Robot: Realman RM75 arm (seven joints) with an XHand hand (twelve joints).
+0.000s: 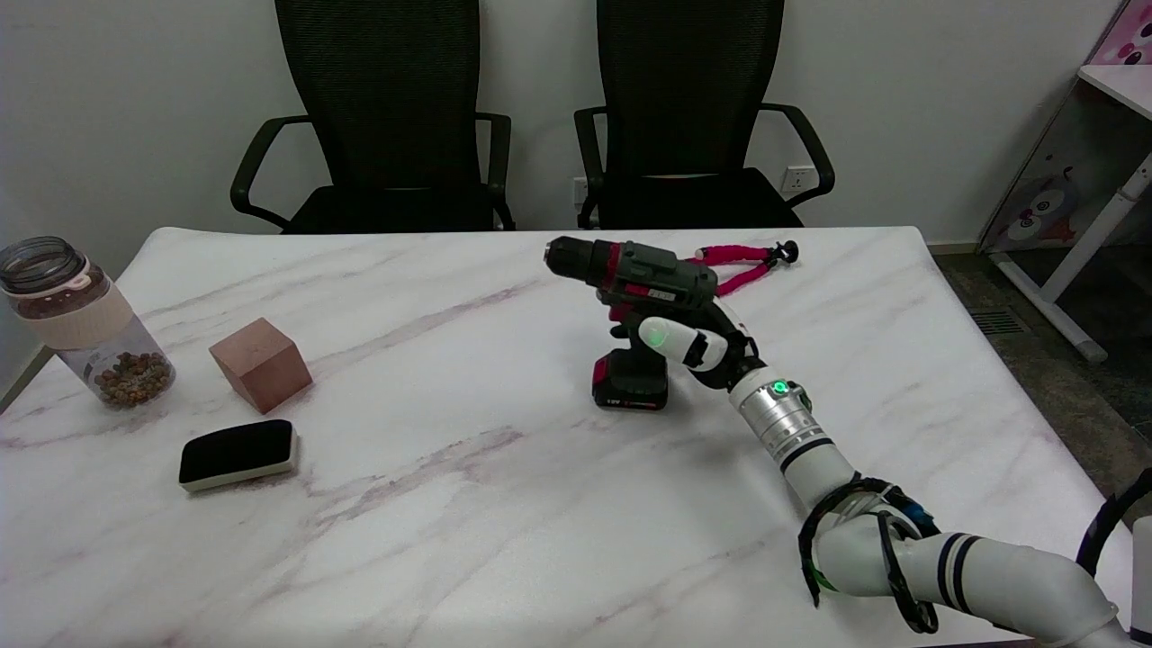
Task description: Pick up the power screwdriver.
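Robot hand (pixel 697 346) open at the grip of the dark green-and-red power screwdriver (pixel 634 310), reaching in from its right; upright at the white marbled tabletop (pixel 450 504), chuck pointing left, hard to tell whether battery foot is touching down or just lifted. Needing gripping first, then straight-up lifting.

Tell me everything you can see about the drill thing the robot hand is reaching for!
The dark green and black power screwdriver has red trim, a black chuck pointing left and a black-and-red battery block at the bottom. It looks like hard plastic. It stands upright near the middle of the white marble-look table. The robot's black-and-white right hand is open at its handle, from the right. Whether the battery base rests on the table or is just lifted is hard to tell.
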